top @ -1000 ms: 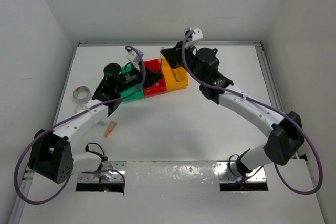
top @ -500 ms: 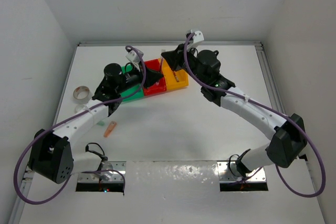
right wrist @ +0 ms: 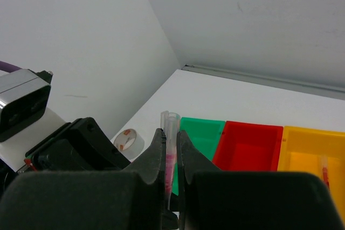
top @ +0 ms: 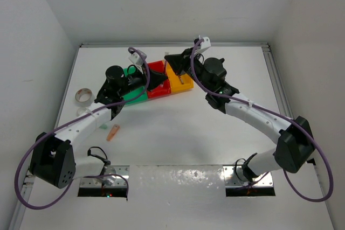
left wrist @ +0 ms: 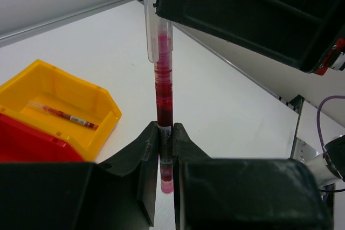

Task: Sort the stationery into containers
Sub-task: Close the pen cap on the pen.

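One red pen (left wrist: 163,90) is clamped by left gripper (left wrist: 164,130) and right gripper (right wrist: 170,137) alike (a handover, probably) above the far-edge containers (top: 178,86).

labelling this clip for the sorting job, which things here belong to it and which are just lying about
Job: red pen, gripped by left gripper and right gripper together; second pen in yellow bin; red bin; green bin; tape roll; orange stick.
Not the job: purple cables; metal base plate.
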You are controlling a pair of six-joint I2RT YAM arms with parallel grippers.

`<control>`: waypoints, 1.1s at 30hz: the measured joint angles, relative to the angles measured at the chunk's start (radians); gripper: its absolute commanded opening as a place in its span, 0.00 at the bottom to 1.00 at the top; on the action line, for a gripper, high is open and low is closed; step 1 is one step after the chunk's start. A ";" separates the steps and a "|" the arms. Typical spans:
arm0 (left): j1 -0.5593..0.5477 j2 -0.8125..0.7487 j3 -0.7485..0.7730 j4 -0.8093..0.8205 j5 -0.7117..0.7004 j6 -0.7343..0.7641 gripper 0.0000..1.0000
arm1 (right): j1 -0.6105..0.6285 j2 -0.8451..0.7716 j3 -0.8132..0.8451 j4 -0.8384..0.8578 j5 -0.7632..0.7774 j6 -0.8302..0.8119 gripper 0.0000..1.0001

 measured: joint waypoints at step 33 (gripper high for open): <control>0.041 -0.002 -0.058 0.003 0.056 0.124 0.00 | 0.074 0.027 -0.119 -0.006 0.040 -0.066 0.37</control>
